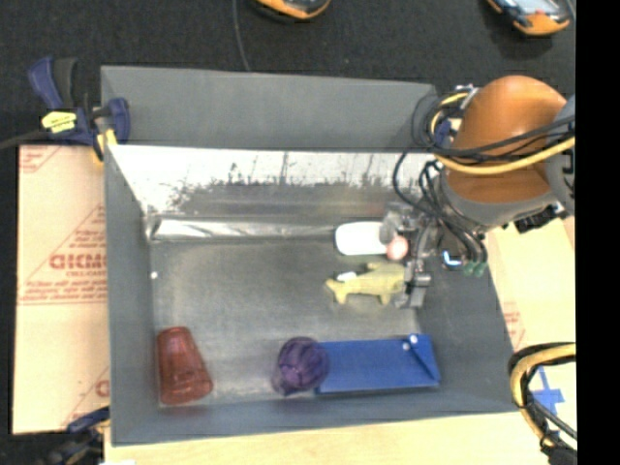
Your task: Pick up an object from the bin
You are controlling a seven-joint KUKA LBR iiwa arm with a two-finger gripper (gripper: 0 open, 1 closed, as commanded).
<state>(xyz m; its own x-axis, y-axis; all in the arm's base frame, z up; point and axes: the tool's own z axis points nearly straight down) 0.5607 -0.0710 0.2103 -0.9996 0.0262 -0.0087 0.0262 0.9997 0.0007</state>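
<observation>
1. The claw (415, 264) is low in the bin's (242, 269) right part, at the yellow toy's (366, 287) right end; whether it is apart or together, I cannot tell.
2. A white lump (356, 237) lies just behind the toy.

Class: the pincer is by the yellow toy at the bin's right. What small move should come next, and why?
Probably a small shift toward the view's left, centring the pincer over the yellow toy. It stands at the toy's right end, with a white oval thing and a small pink ball close by, so centring likely avoids those.
</observation>
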